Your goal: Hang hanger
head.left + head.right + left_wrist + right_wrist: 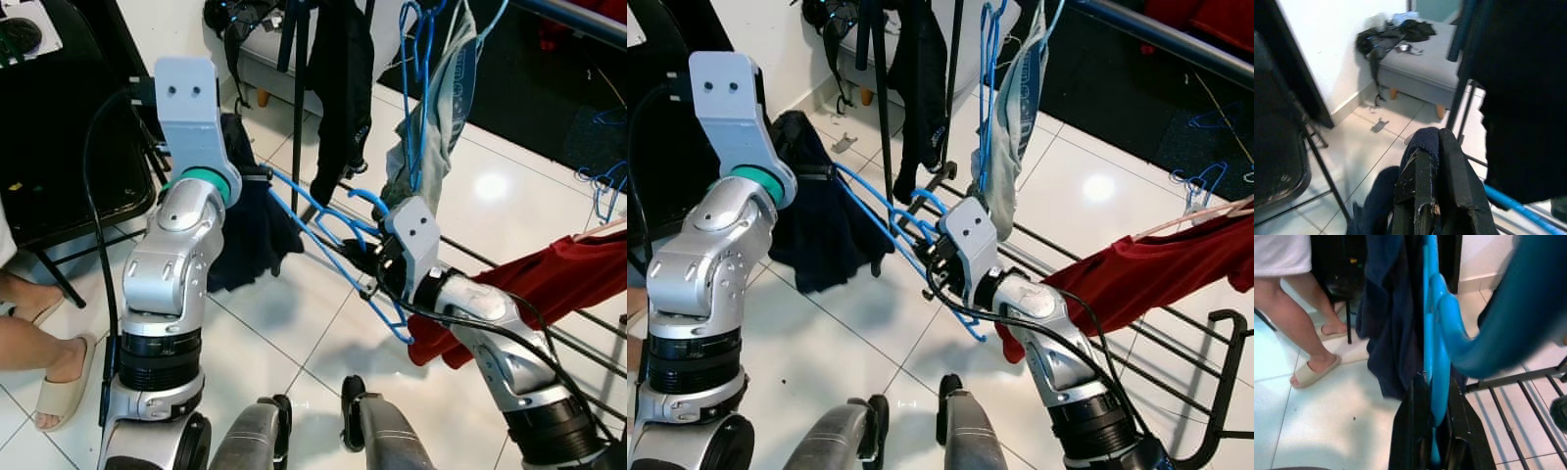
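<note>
While black garments [343, 88] crowd it, right pincer [372, 266] grips blue hanger [323, 230].

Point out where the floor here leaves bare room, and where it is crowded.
Bare tile lies between the dark garment and the robot's legs, and beyond the drying rack toward the glare. It is crowded where the right gripper grips the blue hanger, below hanging clothes. A person's foot stands beside the left arm.
</note>
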